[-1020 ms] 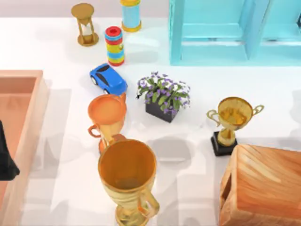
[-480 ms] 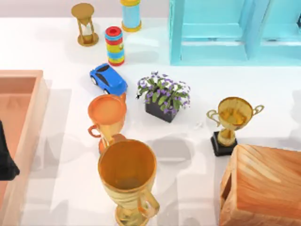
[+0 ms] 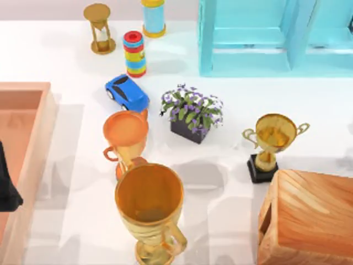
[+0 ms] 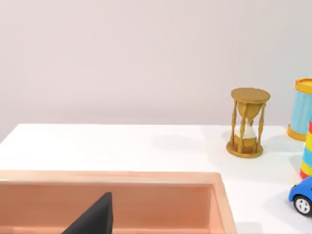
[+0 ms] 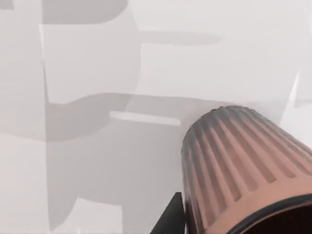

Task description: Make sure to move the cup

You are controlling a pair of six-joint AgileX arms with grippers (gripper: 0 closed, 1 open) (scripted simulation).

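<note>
A long wooden tray (image 3: 33, 105) sits at the left side of the white worktop (image 3: 231, 165). My left end effector (image 3: 7, 185) hangs over the tray, and the left wrist view looks along the tray's light inside wall. I cannot tell if that end effector is open or closed.

A small dark pot (image 3: 187, 131) in the middle holds a plant with purple flowers. A big wooden box (image 3: 314, 215) stands at the near right corner. A blue-green cabinet (image 3: 259, 38) stands at the back.

There are three trophies (each shaped like a cup with handles). The orange trophy (image 3: 126, 132) and the big gold trophy (image 3: 150, 204) stand close together. The small gold trophy (image 3: 273, 141), on a black base, is just beside the wooden box.

The cup (image 5: 243, 165) is brown with ridges down its side. In the right wrist view it is right up against a dark part of my right end effector (image 5: 170, 217), above the white worktop. I cannot tell if the end effector is clamped on it.

A blue toy car (image 3: 127, 93), a ring stack (image 3: 134, 53) and an hourglass (image 3: 99, 27) stand farther back.
</note>
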